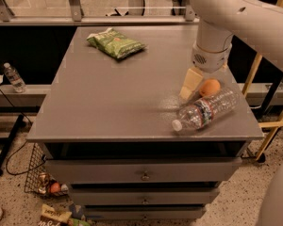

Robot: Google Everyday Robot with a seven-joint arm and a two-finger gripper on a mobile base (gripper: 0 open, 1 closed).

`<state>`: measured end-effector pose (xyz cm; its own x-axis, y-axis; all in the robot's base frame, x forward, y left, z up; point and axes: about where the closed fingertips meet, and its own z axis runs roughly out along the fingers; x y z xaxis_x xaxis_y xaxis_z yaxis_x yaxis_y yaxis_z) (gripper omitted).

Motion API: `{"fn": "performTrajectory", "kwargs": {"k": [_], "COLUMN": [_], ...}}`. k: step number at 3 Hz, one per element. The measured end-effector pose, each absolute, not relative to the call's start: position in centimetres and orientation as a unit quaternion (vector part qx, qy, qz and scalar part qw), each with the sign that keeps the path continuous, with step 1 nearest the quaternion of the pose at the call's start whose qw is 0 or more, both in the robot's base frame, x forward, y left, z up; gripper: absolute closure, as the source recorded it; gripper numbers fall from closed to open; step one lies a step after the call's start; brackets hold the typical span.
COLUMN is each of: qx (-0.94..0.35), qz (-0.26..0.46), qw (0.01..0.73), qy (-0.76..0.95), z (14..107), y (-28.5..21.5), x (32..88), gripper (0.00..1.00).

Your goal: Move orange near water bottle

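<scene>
A single camera sits high and in front of the grey drawer cabinet [108,98], tilted down and facing its far edge and the railing [75,4] beyond. It is close: the top fills mid-frame, with the drawer fronts [144,175] and floor nearest. The gripper [196,84] is at the right, by the orange [210,87] and the water bottle [205,111].

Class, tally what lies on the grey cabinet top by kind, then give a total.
Bottles: 1, the water bottle
Fruit: 1, the orange, with the gripper right beside it
Snack bags: 1, the green bag
Total: 3
</scene>
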<state>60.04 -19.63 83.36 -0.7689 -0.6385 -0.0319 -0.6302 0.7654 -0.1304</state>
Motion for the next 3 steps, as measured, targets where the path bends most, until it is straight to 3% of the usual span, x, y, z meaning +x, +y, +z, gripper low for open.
{"fn": "performTrajectory", "kwargs": {"k": [1,3], "qx": [-0.328,-0.243], "qz": [-0.048,-0.021], "qw": [0.084,0.221], "qy": [0.94,0.944], "z": [86.5,95.8], "y": [-20.8,-28.3], "x": [58.9,54.7], "gripper": [0.0,0.0]}}
